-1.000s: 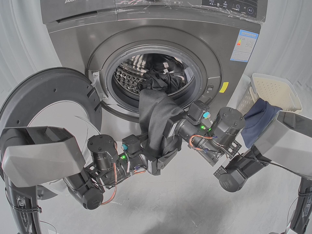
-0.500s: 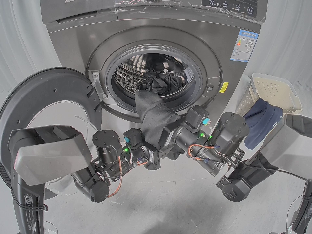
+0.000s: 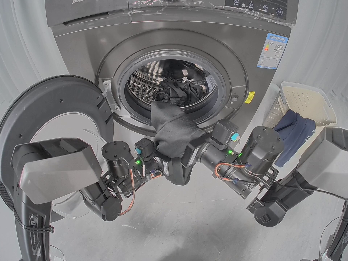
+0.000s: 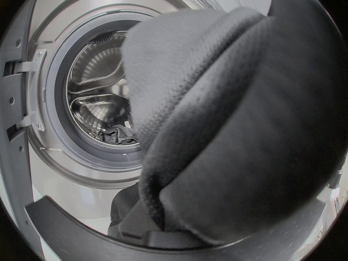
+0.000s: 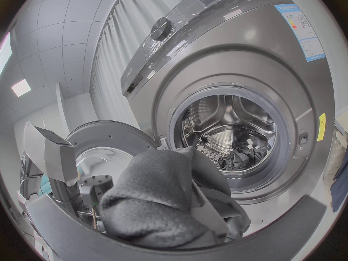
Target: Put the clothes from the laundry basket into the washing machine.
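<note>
The left arm (image 3: 119,164) and right arm (image 3: 250,149) are meeting under a bunched dark grey knitted garment (image 3: 173,131). They are holding it at the lower lip of the grey front-loading washing machine (image 3: 203,37), probably so it can be tipped in over the rim. Fabric is draping over both sets of jaws, so I cannot tell how they are standing. Crumpled black clothing (image 3: 181,91) is lying in the drum. A navy blue cloth (image 3: 293,135) is hanging over the white perforated plastic laundry basket (image 3: 308,98), waiting.
</note>
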Motion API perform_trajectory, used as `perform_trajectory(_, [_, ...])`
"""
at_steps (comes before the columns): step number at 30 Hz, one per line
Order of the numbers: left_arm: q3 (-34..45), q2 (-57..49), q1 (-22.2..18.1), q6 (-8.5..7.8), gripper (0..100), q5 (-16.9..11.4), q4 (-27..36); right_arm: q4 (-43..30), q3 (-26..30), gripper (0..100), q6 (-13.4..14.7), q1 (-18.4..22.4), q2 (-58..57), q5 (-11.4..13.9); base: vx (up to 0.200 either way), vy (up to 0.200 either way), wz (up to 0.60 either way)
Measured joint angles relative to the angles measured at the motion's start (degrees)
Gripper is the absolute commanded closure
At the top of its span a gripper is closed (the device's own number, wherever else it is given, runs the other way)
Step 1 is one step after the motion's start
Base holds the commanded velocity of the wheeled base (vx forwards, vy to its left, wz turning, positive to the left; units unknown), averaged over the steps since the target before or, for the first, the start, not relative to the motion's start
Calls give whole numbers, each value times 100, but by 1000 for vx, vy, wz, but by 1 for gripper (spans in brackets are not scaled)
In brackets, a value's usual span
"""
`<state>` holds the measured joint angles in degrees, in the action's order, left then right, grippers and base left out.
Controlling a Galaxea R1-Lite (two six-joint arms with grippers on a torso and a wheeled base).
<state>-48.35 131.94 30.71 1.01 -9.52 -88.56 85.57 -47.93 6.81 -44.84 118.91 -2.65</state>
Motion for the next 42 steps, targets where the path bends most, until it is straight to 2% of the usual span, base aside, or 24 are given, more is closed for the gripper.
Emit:
perform_trajectory(8, [61,-232,-155,155,100,94,-9,-1,39,100,49,471,9,0,0,0,0])
perform_trajectory(16, [474,-724,-98,199,100,101,-6,10,105,100,90,833,184,2,0,0,0])
perform_trajectory(21, [640,-992,-54,325,100,96,-1,51,163,100,93,846,347,11,0,0,0])
perform_trajectory(29, [679,-1215,-30,380,100,93,-1,106,245,100,88,739,441,88,0,0,0])
perform_trajectory(30, [686,-1231,-30,380,100,90,-4,101,249,0,90,730,439,95,0,0,0])
perform_trajectory(36, [839,-1380,-30,377,100,74,-12,87,430,0,55,716,300,117,0,0,0])
perform_trajectory(39, [1046,-1529,-23,374,100,61,-15,126,784,0,7,675,96,240,0,0,0])
perform_trajectory(42, [1329,-1720,-20,361,100,60,-12,185,1387,0,-72,617,-154,443,0,0,0])
